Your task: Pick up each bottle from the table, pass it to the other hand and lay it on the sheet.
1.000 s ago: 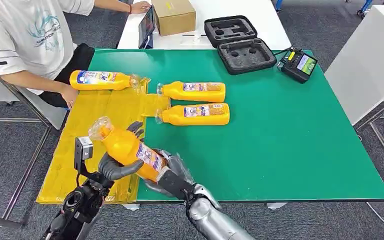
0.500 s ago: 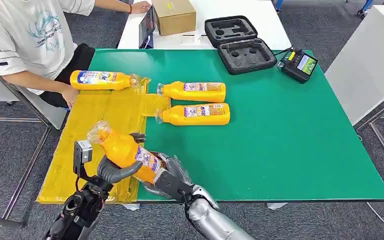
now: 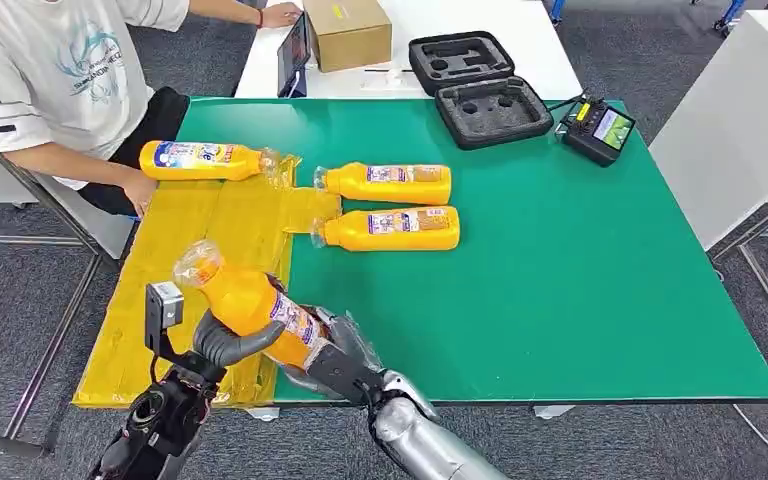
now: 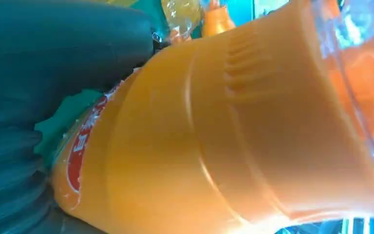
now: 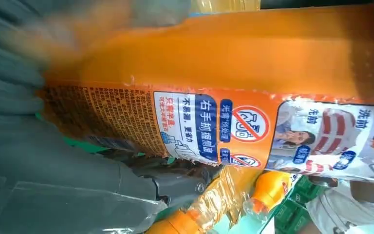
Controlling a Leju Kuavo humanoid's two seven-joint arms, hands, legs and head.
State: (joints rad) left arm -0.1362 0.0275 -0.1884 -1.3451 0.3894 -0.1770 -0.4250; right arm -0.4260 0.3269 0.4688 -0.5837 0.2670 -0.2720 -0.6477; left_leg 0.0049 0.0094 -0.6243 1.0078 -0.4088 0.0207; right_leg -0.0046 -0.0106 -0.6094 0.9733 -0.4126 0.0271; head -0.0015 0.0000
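The green table (image 3: pixel 560 280) fills mid-frame, the yellow sheet (image 3: pixel 190 240) at its left edge. Lower left, an orange bottle (image 3: pixel 245 300) tilts above the sheet's near corner — left hand (image 3: pixel 225 340) grasping its middle, right hand (image 3: pixel 335 350) grasping its base

Robot lab, green test table (image 3: pixel 580 290), foam-lined equipment case (image 3: pixel 478 88)
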